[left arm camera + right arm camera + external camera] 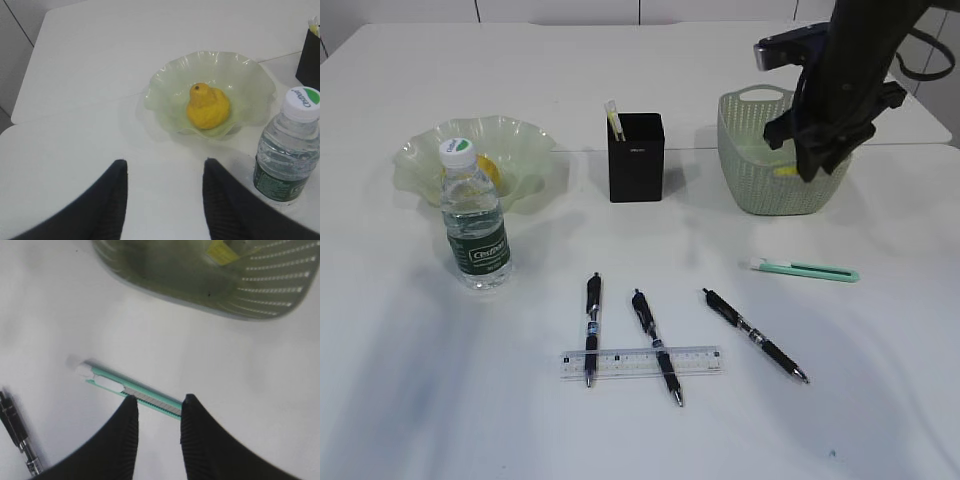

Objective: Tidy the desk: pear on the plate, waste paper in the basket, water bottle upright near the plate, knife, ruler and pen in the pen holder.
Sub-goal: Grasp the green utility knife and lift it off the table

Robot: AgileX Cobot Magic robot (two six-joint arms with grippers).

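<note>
Ruler (641, 361) under two pens untouched; right gripper (156, 407), parted and empty above knife (131, 389), may knock it sideways if off-centre.

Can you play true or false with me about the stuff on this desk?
1. The pear sits in the plate. True.
2. The water bottle is lying on its side. False: it stands upright by the plate.
3. The ruler lies under two pens. True.
4. The knife is in the pen holder. False: it lies on the desk.
5. The right gripper holds a pen. False: it holds nothing.
</note>
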